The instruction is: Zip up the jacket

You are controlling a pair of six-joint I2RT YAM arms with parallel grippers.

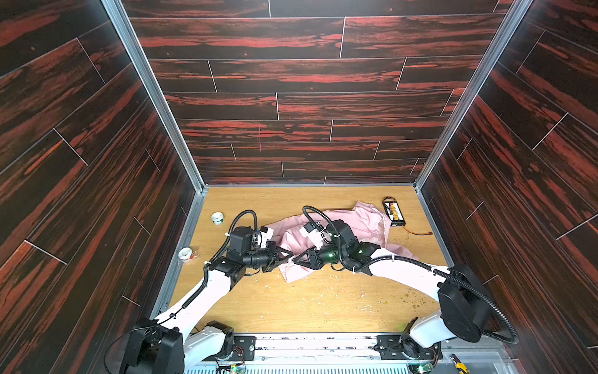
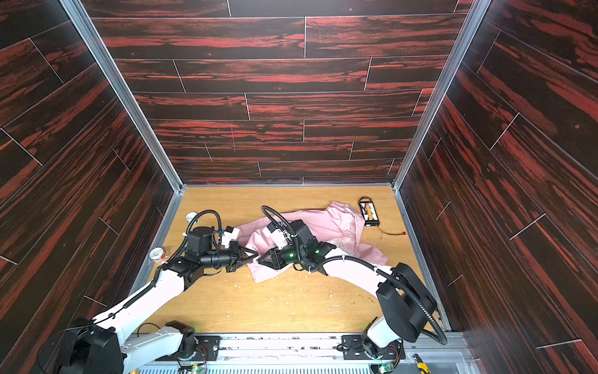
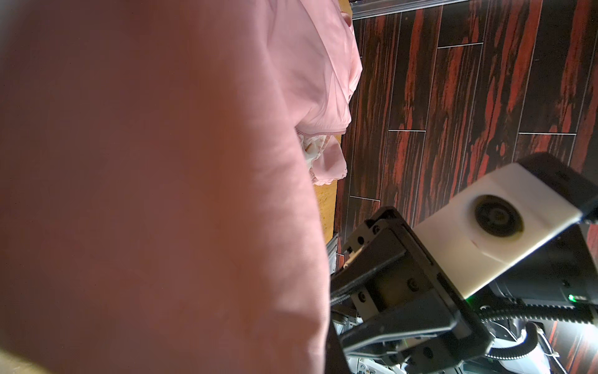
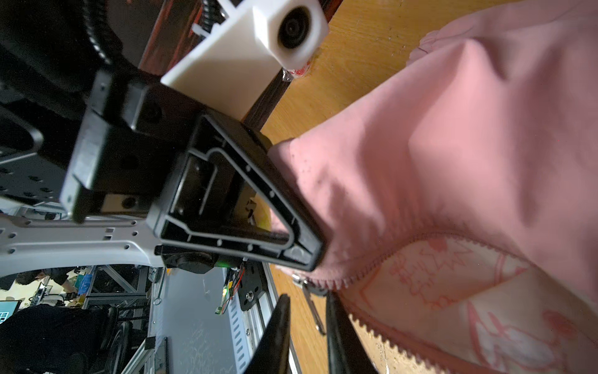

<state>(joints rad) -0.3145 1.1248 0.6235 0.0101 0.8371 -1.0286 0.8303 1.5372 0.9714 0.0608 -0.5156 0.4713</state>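
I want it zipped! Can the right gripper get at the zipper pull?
Probably yes. The zipper pull hangs bare between the open fingers of the right gripper, with nothing covering it, and the left gripper pinches the jacket beside it.

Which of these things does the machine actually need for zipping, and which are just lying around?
Needed:
the jacket
its zipper pull

Lying about:
far white roll
near white roll
black board with orange wire

Top views evenly lit; the jacket [image 3: 161, 194] is blurred in the left wrist view.
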